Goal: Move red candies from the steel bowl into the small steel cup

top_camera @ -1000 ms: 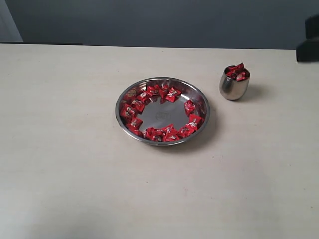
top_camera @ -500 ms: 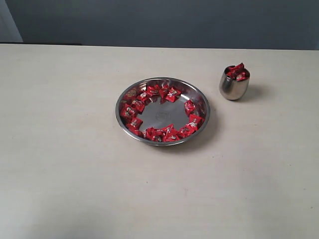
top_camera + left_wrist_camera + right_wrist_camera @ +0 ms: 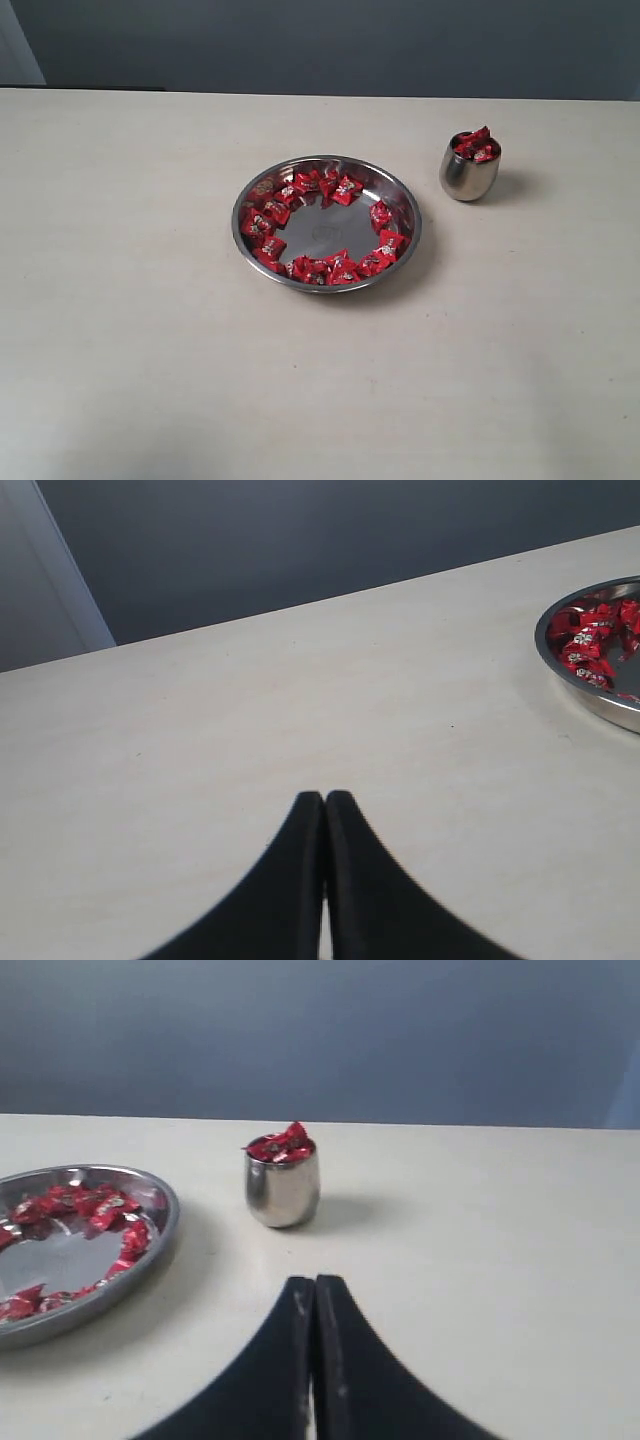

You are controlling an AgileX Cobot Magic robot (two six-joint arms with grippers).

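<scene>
The steel bowl [image 3: 326,222] sits mid-table, with red candies [image 3: 318,268] ringed around its flat bottom. The small steel cup [image 3: 469,167] stands to its right, heaped with red candies [image 3: 476,144]. Neither gripper shows in the exterior view. My left gripper [image 3: 324,798] is shut and empty over bare table, the steel bowl [image 3: 594,648] off to one side of it. My right gripper [image 3: 314,1282] is shut and empty too, short of the small steel cup [image 3: 282,1187] and beside the steel bowl [image 3: 80,1248].
The pale table [image 3: 150,330] stretches around both vessels. A dark wall [image 3: 330,45] runs behind its far edge.
A dark arm part at the exterior view's upper right edge has left the frame. Bowl, cup and candies have not moved.
</scene>
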